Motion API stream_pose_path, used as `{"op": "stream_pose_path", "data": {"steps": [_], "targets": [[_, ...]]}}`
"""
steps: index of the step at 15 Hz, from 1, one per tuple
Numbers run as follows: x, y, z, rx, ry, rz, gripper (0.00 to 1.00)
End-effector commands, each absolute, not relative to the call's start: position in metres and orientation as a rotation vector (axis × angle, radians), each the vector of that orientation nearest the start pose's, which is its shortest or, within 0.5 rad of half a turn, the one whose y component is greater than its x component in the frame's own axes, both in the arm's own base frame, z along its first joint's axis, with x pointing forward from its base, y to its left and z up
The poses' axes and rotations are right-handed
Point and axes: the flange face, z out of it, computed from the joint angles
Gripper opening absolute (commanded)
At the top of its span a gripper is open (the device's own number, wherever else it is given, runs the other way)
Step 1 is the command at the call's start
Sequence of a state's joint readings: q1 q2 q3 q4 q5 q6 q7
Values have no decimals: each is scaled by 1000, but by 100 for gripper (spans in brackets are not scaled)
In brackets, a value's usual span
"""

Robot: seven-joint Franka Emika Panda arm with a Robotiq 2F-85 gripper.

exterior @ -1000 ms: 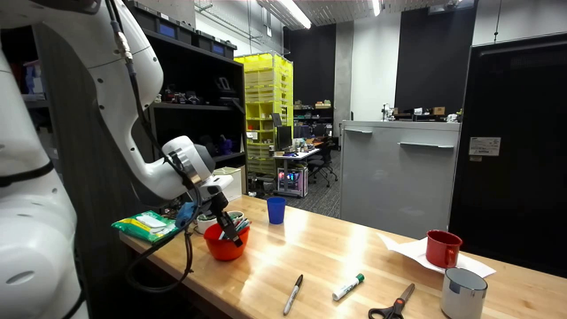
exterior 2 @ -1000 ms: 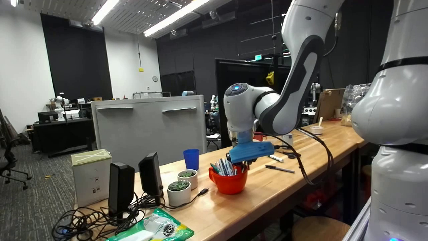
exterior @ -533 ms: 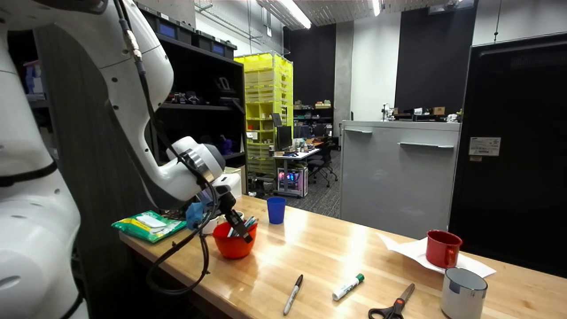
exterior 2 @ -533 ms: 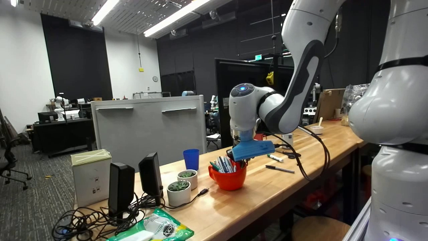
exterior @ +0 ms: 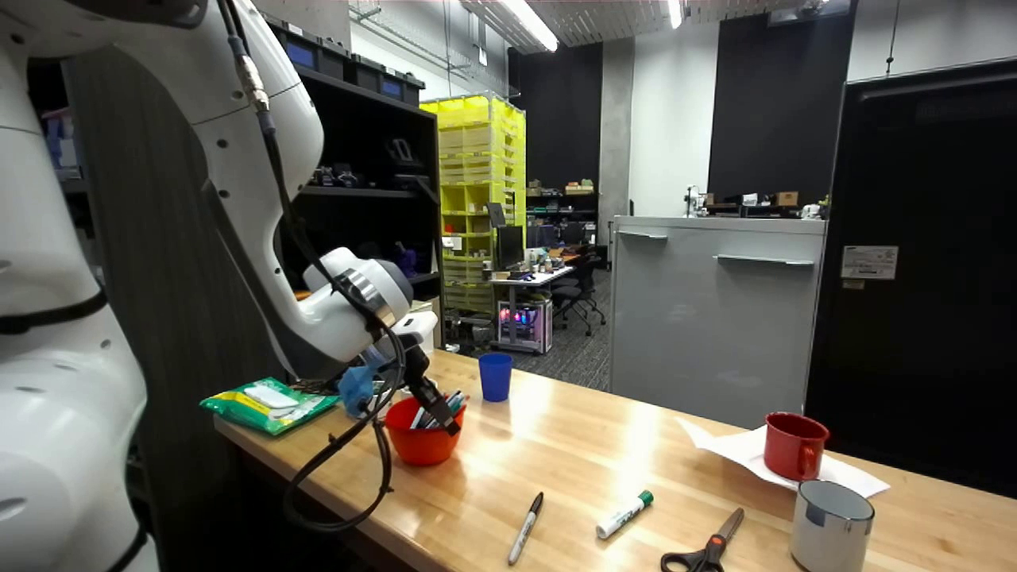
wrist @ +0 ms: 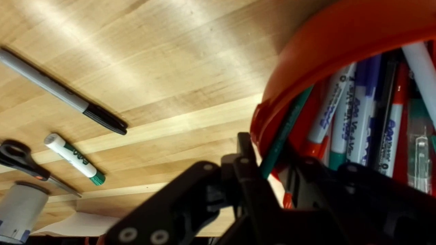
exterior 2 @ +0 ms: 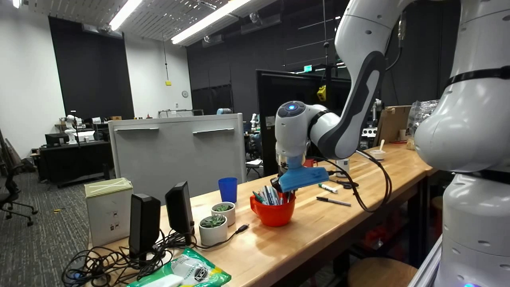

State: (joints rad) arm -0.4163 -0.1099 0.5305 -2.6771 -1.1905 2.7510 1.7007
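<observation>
A red bowl with a side handle is on or just above the wooden table, full of markers and pens. It shows in both exterior views. My gripper points down at a slant at its rim. In the wrist view, one finger of the gripper is outside the bowl wall and the other is inside, with the rim between them. A dark green pen leans at the rim between the fingers. Several white markers lie inside. The exact contact is dark and partly hidden.
A black-capped pen, a green-capped marker, scissors, a metal mug and a red mug are on the table. A blue cup, potted succulents, speakers and a green package stand nearby.
My gripper and the red bowl have moved together, rightward in an exterior view, mostly in the earlier half second. The loose pens, cups and scissors have not moved.
</observation>
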Motion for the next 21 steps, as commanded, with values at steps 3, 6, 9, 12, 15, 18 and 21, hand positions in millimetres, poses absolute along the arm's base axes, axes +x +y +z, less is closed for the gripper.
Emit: {"op": "stream_pose_path", "data": {"steps": [3,6,9,12,15,18,21], "targets": [[404,80,265,-3180,768,-879,5],[404,79,265,-3182,769,-874,47],[404,79,265,-3188,753,-877,12],[404,79,267,-3190,740,-900,1],[406,78,271,-3193,720,-921,5],[408,78,272,-3197,713,-922,45],[408,78,273,-3198,710,-930,56]]}}
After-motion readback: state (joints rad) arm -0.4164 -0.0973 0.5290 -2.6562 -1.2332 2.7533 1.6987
